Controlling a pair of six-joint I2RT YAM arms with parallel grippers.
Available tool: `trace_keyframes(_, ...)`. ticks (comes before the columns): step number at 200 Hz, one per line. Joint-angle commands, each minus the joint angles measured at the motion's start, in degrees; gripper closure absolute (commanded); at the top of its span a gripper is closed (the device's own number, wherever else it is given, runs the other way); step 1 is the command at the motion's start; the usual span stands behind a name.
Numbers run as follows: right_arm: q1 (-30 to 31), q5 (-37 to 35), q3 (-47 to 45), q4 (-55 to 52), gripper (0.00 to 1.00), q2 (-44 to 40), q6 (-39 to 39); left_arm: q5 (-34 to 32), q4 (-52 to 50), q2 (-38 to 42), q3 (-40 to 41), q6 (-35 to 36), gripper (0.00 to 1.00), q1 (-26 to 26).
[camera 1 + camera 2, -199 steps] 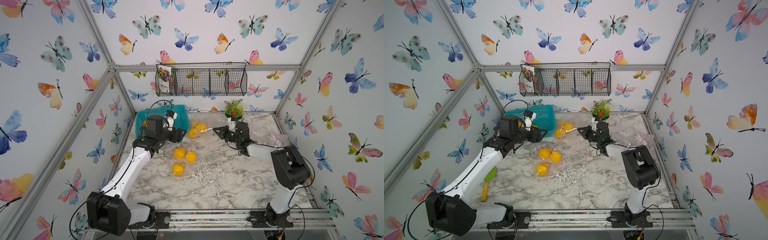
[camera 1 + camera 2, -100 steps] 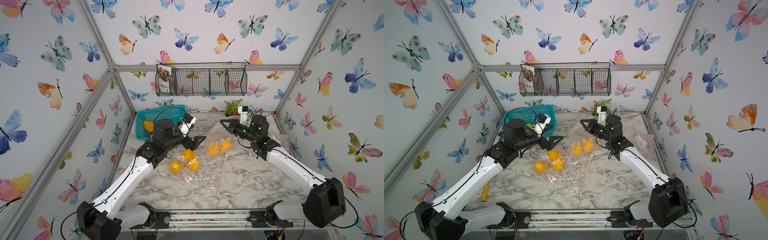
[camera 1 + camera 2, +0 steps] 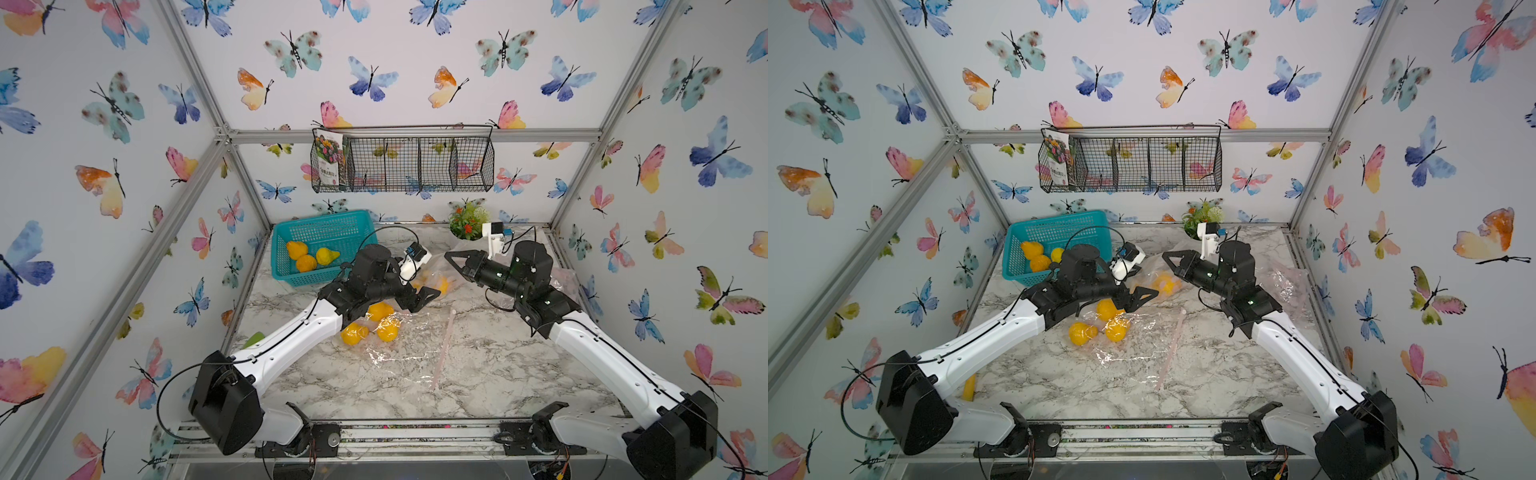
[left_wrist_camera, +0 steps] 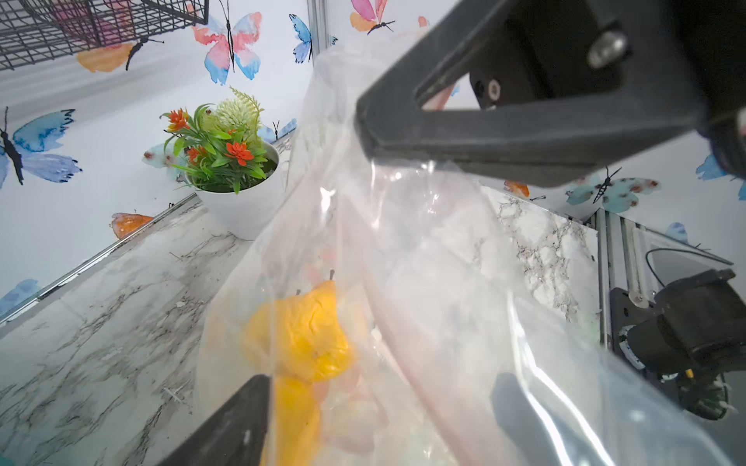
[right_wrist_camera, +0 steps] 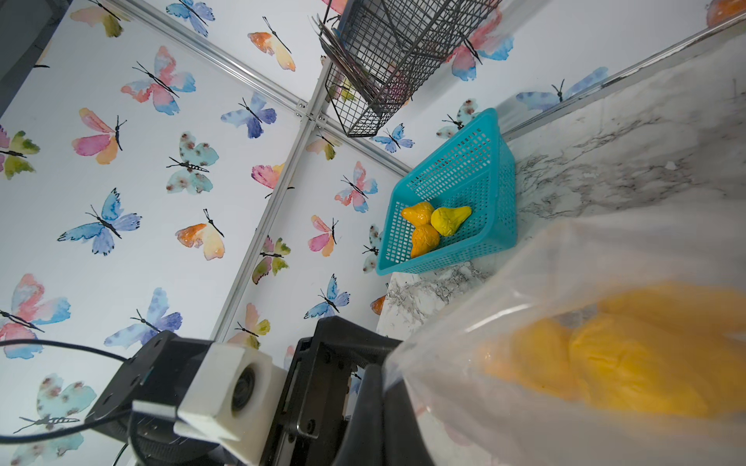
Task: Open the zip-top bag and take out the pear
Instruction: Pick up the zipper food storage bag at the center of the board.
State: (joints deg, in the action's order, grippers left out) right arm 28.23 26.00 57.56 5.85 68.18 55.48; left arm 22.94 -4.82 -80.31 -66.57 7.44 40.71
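A clear zip-top bag (image 3: 437, 272) hangs from its top edge in my right gripper (image 3: 449, 256), which is shut on the film. Yellow pears (image 3: 434, 286) sag in its bottom, just above the marble table. In the left wrist view a pear (image 4: 306, 335) shows through the bag (image 4: 424, 250). My left gripper (image 3: 424, 297) is open at the bag's lower end. One finger (image 4: 238, 423) stands outside the film and the other finger (image 4: 520, 403) shows through it. The right wrist view shows the bag (image 5: 545, 290), the blurred pears (image 5: 613, 363) and my right gripper (image 5: 385, 383) pinching its corner.
A teal basket (image 3: 299, 279) with three pears stands at the back left. A second clear bag with three pears (image 3: 374, 326) lies mid-table beside a pink strip (image 3: 444, 345). A potted plant (image 3: 467, 222) stands at the back, a crumpled bag (image 3: 565, 282) far right, a wire rack (image 3: 403, 164) on the wall.
My right gripper has lifted the bag off the table at the back and drawn it toward the middle. My left gripper has left the basket and come up to the bag's lower end.
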Motion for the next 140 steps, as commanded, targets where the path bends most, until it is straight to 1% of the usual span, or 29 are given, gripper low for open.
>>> trace_keyframes(1, 0.62, 1.91, 0.85, -0.31, 0.98, -1.21, 0.3, -1.71, 4.59, -0.51, -3.28, -1.73, 0.42, 0.64)
trace_keyframes(18, 0.61, 2.49, 0.7, -0.65, 0.98, -1.69, 0.16, -1.41, 4.58, -0.28, -3.34, -2.98, 0.65, 0.59)
trace_keyframes(22, 0.6, 2.43, 0.62, -0.59, 0.97, -1.88, 0.07, -1.39, 4.56, -0.15, -3.12, -3.13, 0.73, 0.6)
trace_keyframes(24, 0.6, 2.4, 0.49, -0.64, 0.97, -2.02, 0.07, -1.34, 4.56, -0.03, -2.93, -3.22, 0.73, 0.6)
trace_keyframes(25, 0.6, 2.4, 0.51, -0.61, 0.97, -2.05, 0.06, -1.33, 4.56, -0.02, -2.93, -3.31, 0.76, 0.6)
trace_keyframes(45, 0.6, 0.88, 1.38, -2.53, 0.98, -2.87, -2.24, -0.54, 4.34, 1.49, -1.33, -4.25, 0.94, 0.6)
trace_keyframes(55, 0.6, -0.01, 2.13, -4.4, 0.92, -2.97, -4.38, 0.24, 3.91, 2.51, -0.44, -5.1, 0.98, 0.58)
trace_keyframes(62, 0.6, -0.58, 2.51, -5.47, 0.83, -3.13, -5.59, 0.91, 3.42, 3.27, 0.21, -5.87, 1.0, 0.59)
trace_keyframes(70, 0.62, -1.79, 3.07, -6.95, 0.68, -3.39, -7.51, 2.04, 2.58, 4.28, 0.99, -6.59, 1.0, 0.6)
trace_keyframes(71, 0.61, -1.99, 3.16, -7.57, 0.68, -3.44, -7.81, 2.16, 2.51, 4.46, 1.13, -6.62, 1.0, 0.6)
trace_keyframes(77, 0.55, -3.24, 3.91, -9.52, 0.6, -3.69, -9.44, 2.85, 1.93, 5.42, 1.82, -7.22, 1.0, 0.6)
trace_keyframes(100, 0.51, -9.43, 6.43, -16.09, 0.47, -5.04, -15.47, 4.22, 1.65, 10.24, 6.07, -9.66, 1.0, 0.66)
trace_keyframes(103, 0.51, -10.29, 6.71, -16.83, 0.46, -5.22, -16.16, 5.98, 1.95, 10.96, 6.7, -10.1, 1.0, 0.64)
trace_keyframes(109, 0.51, -11.84, 7.27, -17.96, 0.42, -5.64, -17.53, 6.38, 2.6, 12.27, 8.14, -11.0, 1.0, 0.55)
trace_keyframes(129, 0.27, -15.27, 8.58, -21.16, 0.24, -6.96, -23.13, 5.35, 3.01, 16.21, 11.3, -13.25, 1.0, 0.52)
trace_keyframes(135, 0.19, -15.64, 8.57, -21.66, 0.2, -7.5, -24.87, 5.29, 2.97, 17.22, 11.83, -13.7, 1.0, 0.49)
trace_keyframes(137, 0.17, -15.74, 8.52, -21.77, 0.19, -7.64, -25.31, 3.76, 2.89, 17.43, 11.88, -13.86, 1.0, 0.51)
trace_keyframes(140, 0.08, -15.99, 8.4, -22.05, 0.17, -8.01, -26.07, 3.17, 2.69, 17.81, 11.84, -13.94, 1.0, 0.51)
